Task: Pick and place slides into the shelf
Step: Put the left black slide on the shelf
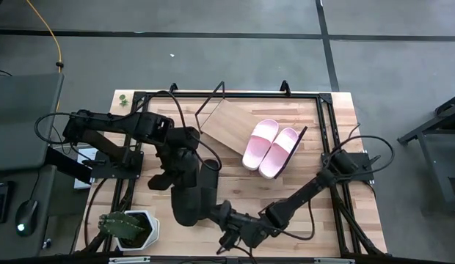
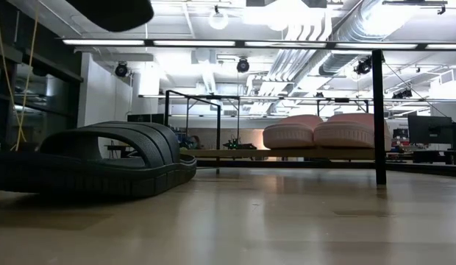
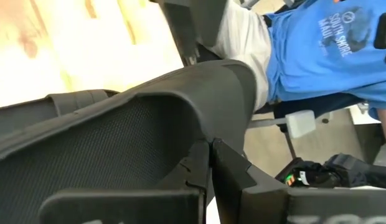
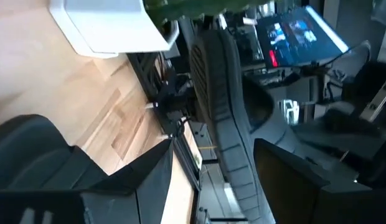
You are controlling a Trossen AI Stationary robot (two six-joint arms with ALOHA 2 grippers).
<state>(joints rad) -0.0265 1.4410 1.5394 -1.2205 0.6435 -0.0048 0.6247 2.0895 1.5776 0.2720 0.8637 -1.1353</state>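
Note:
One black slide (image 1: 192, 198) hangs above the table's near middle, with my left gripper (image 1: 176, 176) shut on it; the low view shows its underside (image 2: 114, 11) at the top. A second black slide (image 2: 95, 165) lies sole-down on the table beneath it. The pink pair (image 1: 271, 147) rests sole-down on the shelf's tilted wooden board (image 1: 227, 128), at the far right (image 2: 323, 132). My right gripper (image 1: 227, 240) is open near the table's near edge, pointing toward the left. A black slide (image 4: 218, 112) shows edge-on ahead of its fingers, apart from them. My left gripper pinches a thin curved wall of the black slide (image 3: 202, 134) between its two fingers, apparently the strap's edge. The fingers slant downward from the table's left side. The slide hangs below them, lifted clear of the table.
A white planter (image 1: 132, 229) with a green plant stands at the near left corner. Black metal rails (image 1: 326, 132) frame the tabletop. A person in a blue shirt (image 3: 317, 56) sits beyond the table's edge. Bare wood lies at the near right.

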